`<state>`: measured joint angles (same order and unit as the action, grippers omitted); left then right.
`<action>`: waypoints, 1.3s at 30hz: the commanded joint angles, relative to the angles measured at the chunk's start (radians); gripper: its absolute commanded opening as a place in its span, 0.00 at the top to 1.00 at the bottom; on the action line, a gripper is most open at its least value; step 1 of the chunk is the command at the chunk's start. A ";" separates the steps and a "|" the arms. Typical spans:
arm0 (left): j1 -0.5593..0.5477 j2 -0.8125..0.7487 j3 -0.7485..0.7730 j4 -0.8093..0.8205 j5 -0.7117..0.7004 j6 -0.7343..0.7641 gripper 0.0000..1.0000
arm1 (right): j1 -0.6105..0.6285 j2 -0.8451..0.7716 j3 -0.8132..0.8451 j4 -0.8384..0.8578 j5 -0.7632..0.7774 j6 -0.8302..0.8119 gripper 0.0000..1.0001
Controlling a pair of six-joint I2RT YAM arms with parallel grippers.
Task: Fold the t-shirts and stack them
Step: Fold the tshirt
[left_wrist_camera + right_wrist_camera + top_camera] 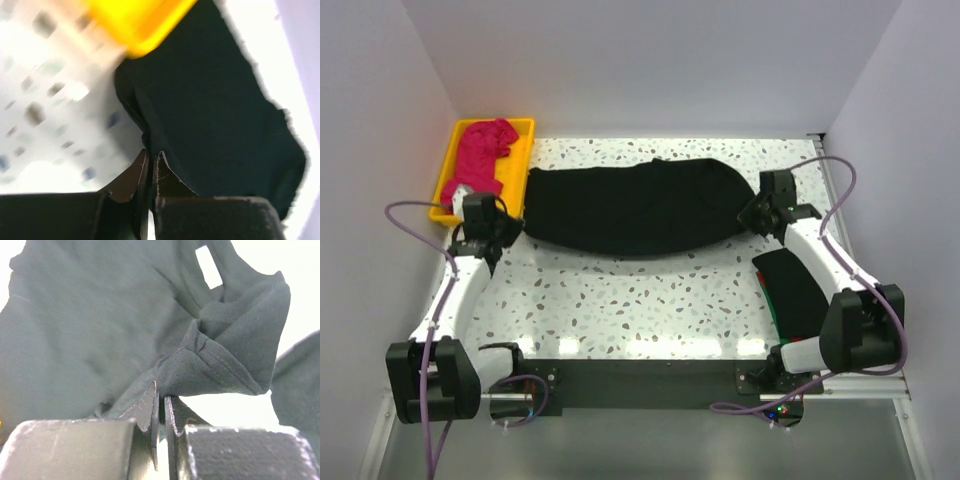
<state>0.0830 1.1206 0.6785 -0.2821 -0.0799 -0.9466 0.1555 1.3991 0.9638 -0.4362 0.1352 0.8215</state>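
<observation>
A large black t-shirt point(630, 208) lies spread across the middle of the speckled table. My left gripper point(506, 226) is at its left edge, shut on a pinch of the cloth point(215, 110), fingertips together point(151, 153). At the shirt's right end my right gripper point(753, 212) is shut on a bunched fold of the same shirt point(100, 315), jaws nearly touching point(161, 390). A magenta-pink t-shirt point(485, 155) lies crumpled in the yellow tray point(448, 168). A folded black shirt point(795, 290) tops a small stack at the right, with a red edge below it.
The yellow tray stands at the back left corner, close to my left gripper; its corner point(140, 20) shows just above the shirt edge. White walls close in the table on both sides and at the back. The folded stack sits beside the right arm.
</observation>
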 commanded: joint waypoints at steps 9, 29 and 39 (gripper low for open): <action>0.014 -0.093 0.533 -0.133 0.019 0.069 1.00 | -0.116 -0.173 0.459 -0.292 -0.049 -0.111 1.00; 0.012 0.031 0.756 -0.008 0.075 -0.009 1.00 | -0.116 -0.103 0.863 -0.279 -0.089 -0.137 1.00; 0.014 0.628 1.232 0.166 0.229 -0.053 1.00 | -0.117 0.341 1.217 -0.017 -0.106 -0.104 1.00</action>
<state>0.0849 1.6527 1.6806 -0.2504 0.0826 -0.9775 0.0463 1.6684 2.0205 -0.6357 0.0299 0.7086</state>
